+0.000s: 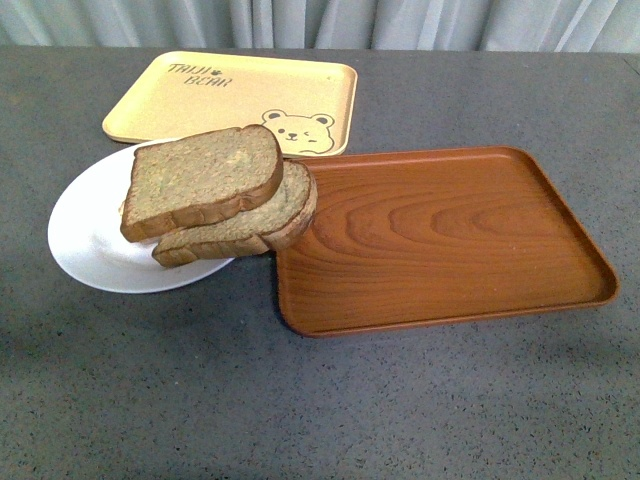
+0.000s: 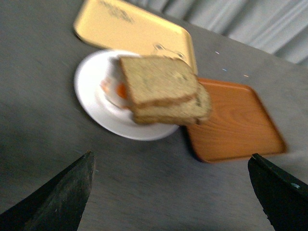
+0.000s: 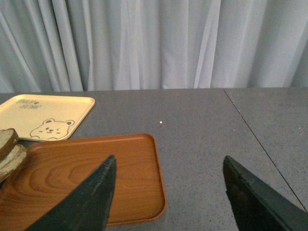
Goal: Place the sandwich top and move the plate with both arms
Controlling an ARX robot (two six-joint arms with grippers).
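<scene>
The sandwich top (image 1: pixel 205 178) sits on the lower slice (image 1: pixel 285 212), skewed across it, on the plate (image 1: pixel 85 240), which rests on the grey table (image 1: pixel 320 410) just beside the brown tray (image 1: pixel 450 235) and in front of the yellow tray (image 1: pixel 230 95). One end of the stack overhangs the brown tray's corner. A patch of orange, likely egg (image 2: pixel 121 90), shows under the bread in the blurred left wrist view. The left gripper (image 2: pixel 170 157) hangs above the table, jaws spread wide and empty. The right gripper (image 3: pixel 169 157), also gaping and empty, hovers over the brown tray's right edge. Topping the sandwich appears done; the two-armed plate move has not begun.
</scene>
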